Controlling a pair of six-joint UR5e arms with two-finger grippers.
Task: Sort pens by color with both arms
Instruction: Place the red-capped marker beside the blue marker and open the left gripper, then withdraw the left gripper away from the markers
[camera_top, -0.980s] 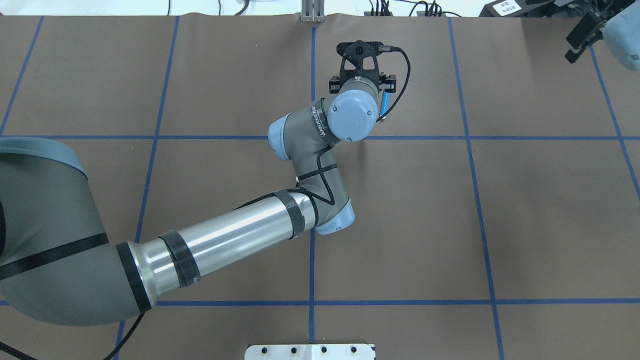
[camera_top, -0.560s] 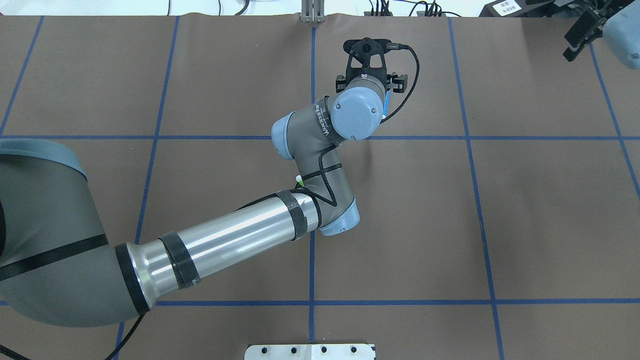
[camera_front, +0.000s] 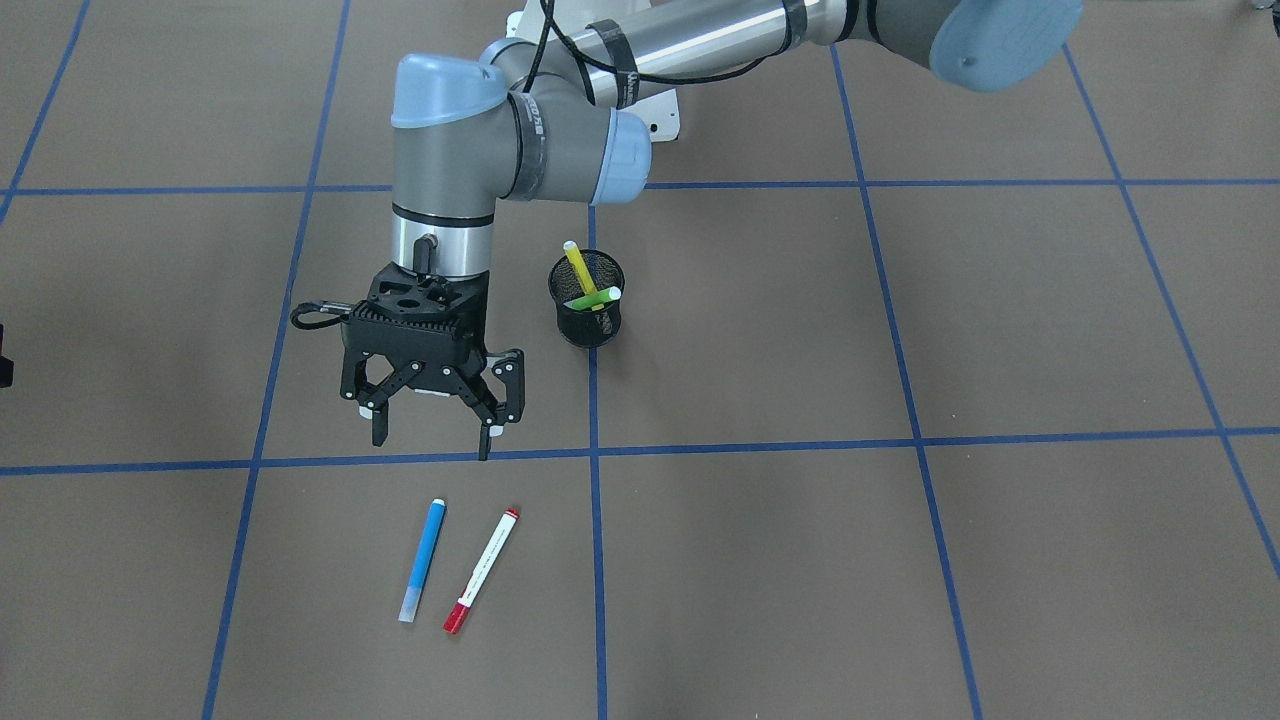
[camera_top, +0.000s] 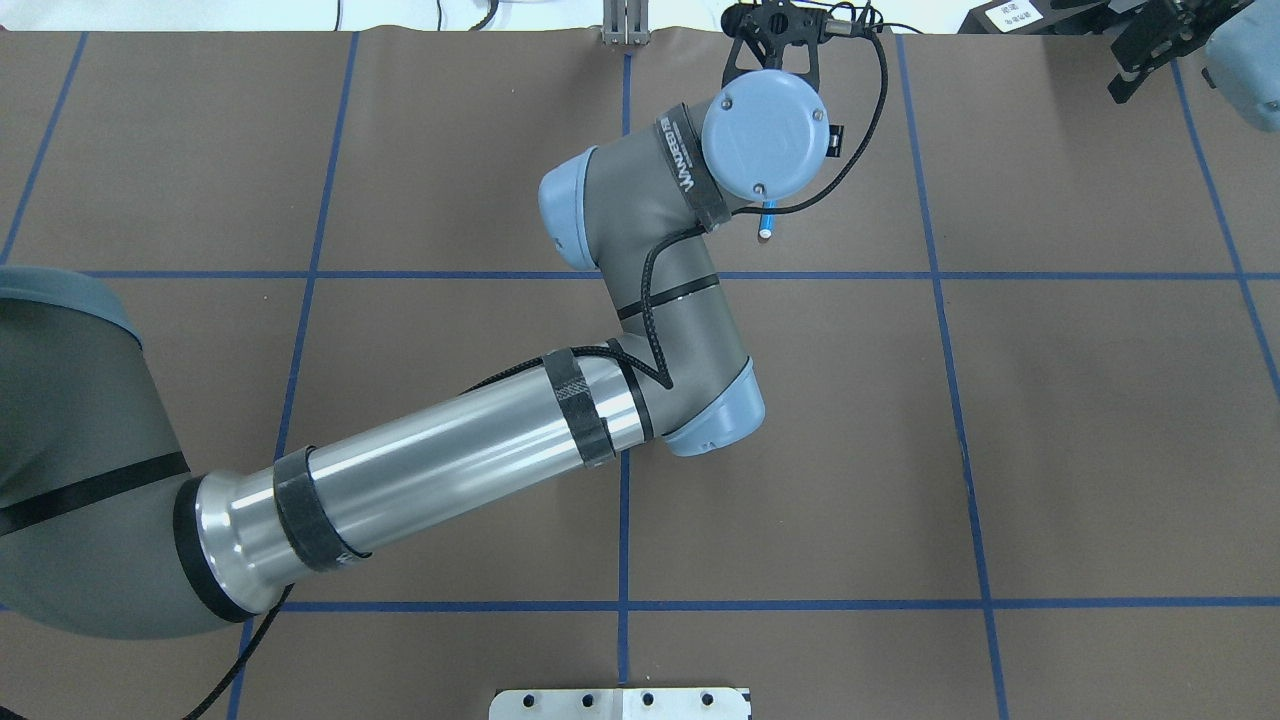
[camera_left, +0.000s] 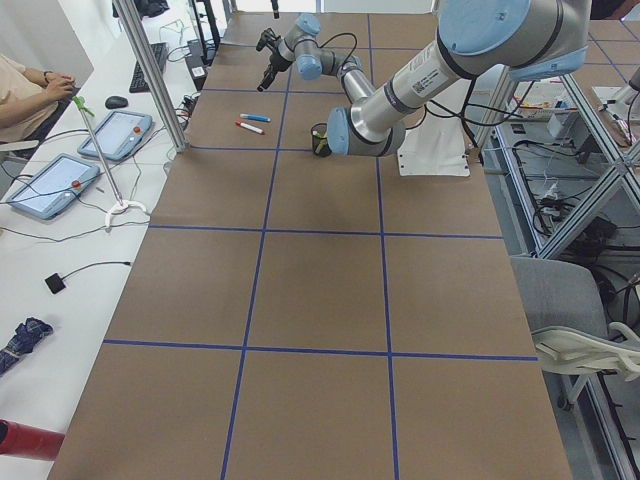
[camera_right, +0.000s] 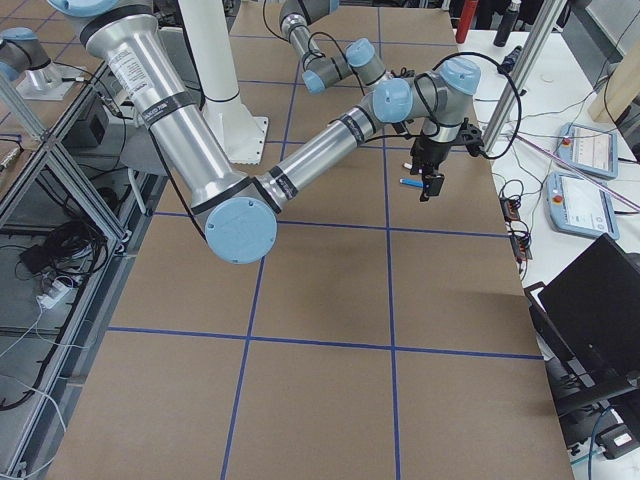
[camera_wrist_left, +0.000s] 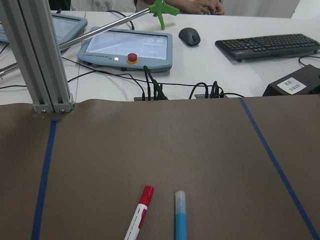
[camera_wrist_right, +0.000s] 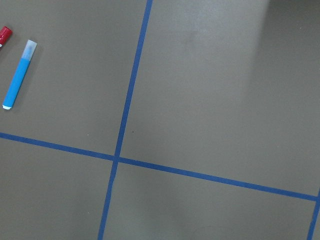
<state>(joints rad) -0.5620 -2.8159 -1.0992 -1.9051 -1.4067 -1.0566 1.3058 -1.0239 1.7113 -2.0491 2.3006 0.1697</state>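
My feeds are bright and evenly lit from overhead, soft enough that the left arm (camera_top: 680, 340) lays only a faint, blurry-edged shadow on the brown table cover (camera_top: 1100, 450) just beside its elbow. The black mesh cup (camera_front: 588, 310) near that arm's wrist shows a thin dark smudge at its foot. The one strong glare is the white streaking along the arm's polished silver tube (camera_top: 430, 460), with a milder sheen on its blue wrist cap (camera_top: 765, 148). Focus is crisp around the arm's wrist, while its shoulder at the overhead view's edge looms large and slightly soft.
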